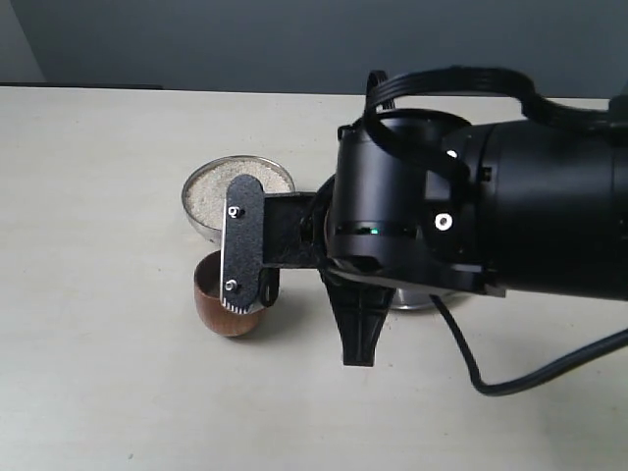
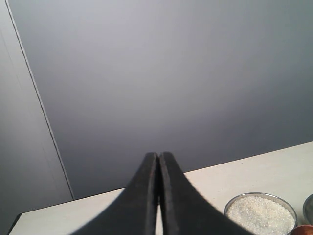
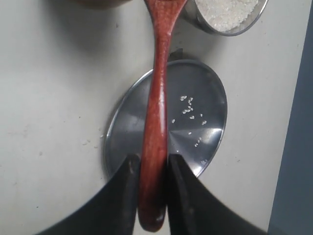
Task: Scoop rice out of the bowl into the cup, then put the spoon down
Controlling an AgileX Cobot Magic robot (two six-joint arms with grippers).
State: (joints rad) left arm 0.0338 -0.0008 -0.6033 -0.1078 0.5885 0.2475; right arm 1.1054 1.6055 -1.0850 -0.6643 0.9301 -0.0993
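Steel bowl (image 1: 188,208) of rice (image 1: 211,191) — cup (image 1: 218,316) beside

Rice (image 1: 212,192) in bowl (image 1: 188,208), cup (image 1: 210,306) beside

The left claw (image 2: 158,157) is closed, far from the bowl (image 2: 230,206) of rice (image 2: 259,215).

The right arm (image 1: 510,206) is stretching in from the right side of the exterior view, wrist turned sideways; the right gripper (image 3: 152,164) is clamping its two dark fingers (image 3: 122,196) on the spoon (image 3: 157,98) handle; the left gripper (image 2: 158,161) is pointing sideways, jaws pressed together, empty.
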